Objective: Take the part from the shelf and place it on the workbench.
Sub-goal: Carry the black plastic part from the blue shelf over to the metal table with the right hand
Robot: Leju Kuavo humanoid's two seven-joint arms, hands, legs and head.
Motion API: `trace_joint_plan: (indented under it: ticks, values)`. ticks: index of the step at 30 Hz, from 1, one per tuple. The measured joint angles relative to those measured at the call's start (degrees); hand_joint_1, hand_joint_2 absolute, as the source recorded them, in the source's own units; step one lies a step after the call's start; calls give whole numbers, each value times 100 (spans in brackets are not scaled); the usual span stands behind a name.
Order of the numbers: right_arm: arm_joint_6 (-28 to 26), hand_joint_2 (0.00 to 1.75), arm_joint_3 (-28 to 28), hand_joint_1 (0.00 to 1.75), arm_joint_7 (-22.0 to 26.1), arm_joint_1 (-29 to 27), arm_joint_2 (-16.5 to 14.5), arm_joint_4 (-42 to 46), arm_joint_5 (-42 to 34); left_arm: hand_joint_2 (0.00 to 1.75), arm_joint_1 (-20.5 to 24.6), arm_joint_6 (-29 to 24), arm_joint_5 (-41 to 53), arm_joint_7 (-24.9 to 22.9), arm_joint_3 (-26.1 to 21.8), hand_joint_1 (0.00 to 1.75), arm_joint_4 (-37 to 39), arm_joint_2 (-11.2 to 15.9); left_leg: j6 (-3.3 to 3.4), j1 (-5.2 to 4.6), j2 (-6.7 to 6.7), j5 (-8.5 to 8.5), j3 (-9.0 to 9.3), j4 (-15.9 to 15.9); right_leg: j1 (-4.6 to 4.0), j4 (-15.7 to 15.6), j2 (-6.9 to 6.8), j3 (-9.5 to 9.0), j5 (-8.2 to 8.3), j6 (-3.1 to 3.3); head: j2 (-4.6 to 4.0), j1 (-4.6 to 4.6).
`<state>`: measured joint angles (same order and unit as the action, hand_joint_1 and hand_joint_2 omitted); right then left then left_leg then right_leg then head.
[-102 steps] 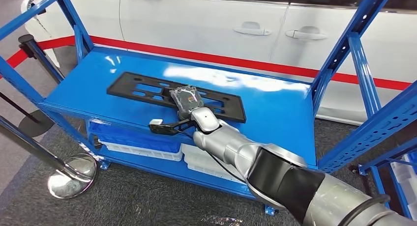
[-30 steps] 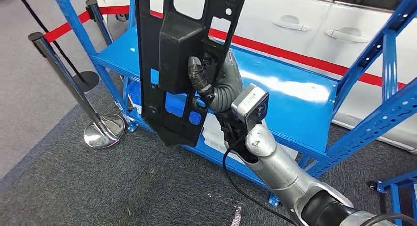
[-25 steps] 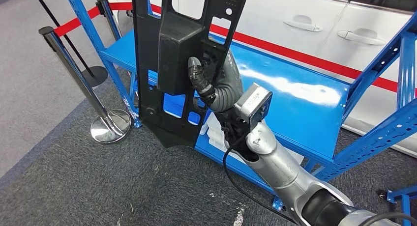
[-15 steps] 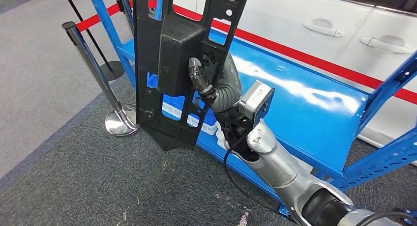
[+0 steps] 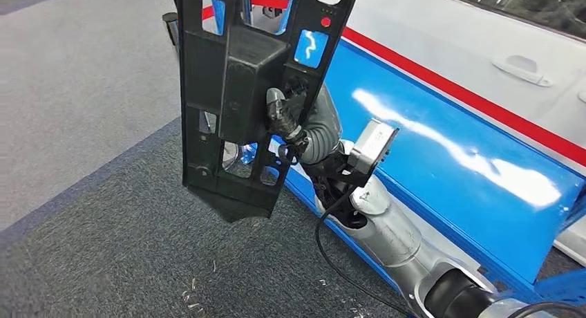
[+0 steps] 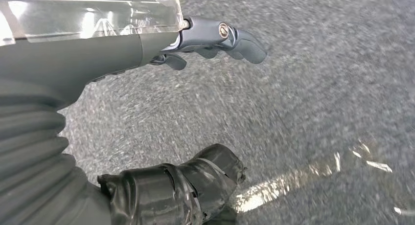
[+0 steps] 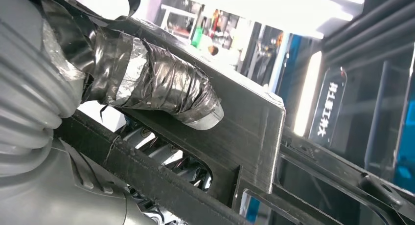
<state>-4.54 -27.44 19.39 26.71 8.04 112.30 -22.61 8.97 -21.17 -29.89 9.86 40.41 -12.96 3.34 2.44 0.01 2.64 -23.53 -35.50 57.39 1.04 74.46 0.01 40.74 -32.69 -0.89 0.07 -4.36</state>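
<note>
Since the earlier frame my view has swung left; my right hand (image 5: 294, 124) still grips the part (image 5: 235, 104) upright above the floor (image 5: 104, 228), beside the shelf (image 5: 449, 159). Right wrist view: taped thumb (image 7: 161, 88) pressed on the part. Left wrist view: my left hand (image 6: 161, 112) empty, fingers apart.

this looks like a car showroom or vehicle-assembly demo hall, not a home or office. a white car (image 5: 484, 34) with door handles and a red barrier belt in front of it stands at about 1 o'clock. in front of it, from 12 to 4 o'clock, runs a blue steel shelf (image 5: 442, 159) of the industrial rack kind. the floor is grey carpet (image 5: 83, 214), darker near the rack and paler at 10 o'clock. lit display stands and signage with characters show, blurred, in the right wrist view.
</note>
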Motion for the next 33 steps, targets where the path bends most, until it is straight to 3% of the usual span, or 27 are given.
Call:
trace_joint_plan:
  ticks: [1,3,5,7,8,10,12,14,15,16,18,20,22,23,25,27,29,30,31,33]
  values:
    - [12,175,2,175,1,2,0,-5,-11,175,-2,-1,1,-2,0,0,0,-1,-13,7,84,-14,-1,30,16,-294,26,-124,205,-5,0,-1]
    - [79,175,13,175,21,7,1,-17,-93,175,1,-4,13,-6,0,0,0,-3,-69,15,242,-59,-46,131,58,-1002,235,-441,509,-10,-1,3]
    - [200,175,22,175,63,8,1,-29,-251,175,6,-9,32,-11,0,0,0,-3,-139,27,370,-73,-129,204,66,-1315,379,-580,563,0,-1,7]
    - [339,175,26,175,116,11,-2,-40,-430,175,-10,-19,56,-27,0,0,1,7,-197,54,475,-48,-179,202,58,-1331,284,-581,574,40,0,6]
    - [410,175,28,175,141,16,-7,-48,-515,175,-26,-22,69,-39,1,0,1,8,-223,54,434,-64,-203,227,61,-1349,227,-592,585,68,0,10]
    - [535,175,33,175,187,29,-19,-62,-647,175,-31,-27,92,-62,2,0,2,6,-276,46,179,-228,-353,521,76,-1390,102,-619,603,123,0,43]
    - [643,175,38,175,220,34,-24,-76,-761,175,-5,-28,99,-73,2,0,2,0,-323,50,-112,-525,-695,1203,49,-1395,-35,-631,595,159,0,73]
    - [756,175,41,175,239,32,-26,-98,-886,175,4,-29,99,-79,2,0,2,0,-339,58,-213,-644,-964,1704,30,-1390,-184,-637,576,177,0,73]
    - [803,175,40,175,247,32,-31,-109,-939,175,0,-29,99,-83,2,0,2,0,-330,58,-233,-561,-952,1665,23,-1390,-252,-645,563,178,0,73]
    - [834,175,40,175,253,32,-37,-116,-977,175,-5,-29,99,-87,2,0,2,1,-307,52,-267,-390,-817,1396,15,-1391,-317,-662,549,177,0,73]
    - [860,175,41,175,265,37,-50,-122,-1013,175,5,-29,99,-94,2,0,2,4,-229,-11,-490,-90,-410,620,-8,-1399,-440,-704,516,161,0,73]
    - [895,175,43,175,283,42,-57,-126,-1034,175,26,-30,98,-92,2,0,2,7,-153,-97,-653,-11,-197,197,-35,-1423,-558,-734,495,127,0,70]
    - [927,175,44,175,296,44,-59,-135,-1062,175,23,-39,92,-84,2,0,2,9,-103,-124,-558,-6,-182,135,-50,-1467,-679,-774,484,79,0,67]
    - [935,175,46,175,299,45,-60,-140,-1078,175,7,-48,89,-77,2,0,2,5,-79,-109,-493,12,-156,92,-44,-1463,-663,-793,460,50,0,63]
    - [950,175,54,175,309,48,-60,-147,-1101,175,-9,-62,85,-57,2,0,2,-5,-18,-69,-367,47,-85,-2,-31,-1213,-404,-710,282,21,0,49]
    - [970,175,61,175,316,41,-59,-155,-1104,175,8,-30,63,-30,3,0,2,-16,30,-47,-238,57,-55,-30,-28,-534,-91,-377,-36,24,0,31]
    - [981,175,62,175,317,21,-59,-164,-1101,175,18,39,20,-2,3,0,2,-19,47,-46,-84,50,-54,-19,-32,72,-12,-26,-197,19,0,22]
    - [982,175,62,175,316,14,-59,-168,-1101,175,13,69,0,7,2,0,2,-20,45,-43,1,42,-52,-6,-26,114,-5,34,-123,13,0,22]
    - [983,175,62,175,316,12,-58,-171,-1100,175,6,84,-10,10,2,0,2,-21,35,-35,87,29,-49,16,-15,-62,5,-10,52,8,0,21]
    - [983,175,62,175,316,14,-57,-173,-1100,175,-5,93,-19,12,2,0,2,-27,-15,-12,249,-20,-71,97,33,-762,188,-284,471,-12,0,18]
